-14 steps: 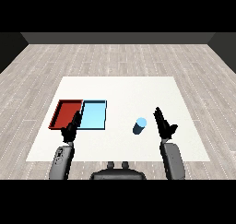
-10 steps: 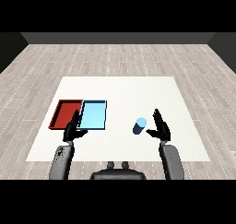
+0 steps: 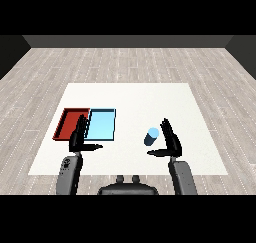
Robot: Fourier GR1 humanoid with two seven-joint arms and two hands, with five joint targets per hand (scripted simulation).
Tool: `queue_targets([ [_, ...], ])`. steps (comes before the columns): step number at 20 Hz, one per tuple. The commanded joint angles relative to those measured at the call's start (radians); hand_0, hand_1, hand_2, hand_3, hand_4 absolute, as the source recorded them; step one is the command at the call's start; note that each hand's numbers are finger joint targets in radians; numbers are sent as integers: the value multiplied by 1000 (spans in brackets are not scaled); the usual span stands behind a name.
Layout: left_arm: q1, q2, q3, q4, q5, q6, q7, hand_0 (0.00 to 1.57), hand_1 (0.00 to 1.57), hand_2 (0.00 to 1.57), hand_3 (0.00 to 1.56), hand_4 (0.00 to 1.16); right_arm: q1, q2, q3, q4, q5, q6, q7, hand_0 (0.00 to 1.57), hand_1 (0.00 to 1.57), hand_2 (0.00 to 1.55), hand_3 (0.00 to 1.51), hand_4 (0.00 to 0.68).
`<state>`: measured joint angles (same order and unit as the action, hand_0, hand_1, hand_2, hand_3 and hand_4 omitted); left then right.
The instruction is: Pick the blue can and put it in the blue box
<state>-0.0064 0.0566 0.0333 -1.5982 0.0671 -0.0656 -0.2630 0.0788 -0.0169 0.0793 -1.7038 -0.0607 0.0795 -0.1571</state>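
My right hand (image 3: 171,139) sits just right of the blue can (image 3: 152,136), fingers spread, thumb below it. I should curl round its middle, keeping it upright.

Bare table (image 3: 132,104) separates the blue can (image 3: 152,136) from the blue tray (image 3: 101,125); nothing stands between.

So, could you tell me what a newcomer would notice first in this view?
Probably the red tray and light blue tray lying side by side on the left of the white table. Next, the small blue can standing right of centre, with the open right hand just beside it.
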Motion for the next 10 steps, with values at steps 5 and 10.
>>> queue_targets([
  [5,42,-9,-17,-96,12,-20,-2,0,0,0,0,0,34,-3,-12,23,-26,42,-92,0,0,0,0,0],
  [10,-15,2,25,42,17,-35,-83,0,0,0,0,0,31,16,44,52,5,-70,-85,0,0,0,0,0],
])
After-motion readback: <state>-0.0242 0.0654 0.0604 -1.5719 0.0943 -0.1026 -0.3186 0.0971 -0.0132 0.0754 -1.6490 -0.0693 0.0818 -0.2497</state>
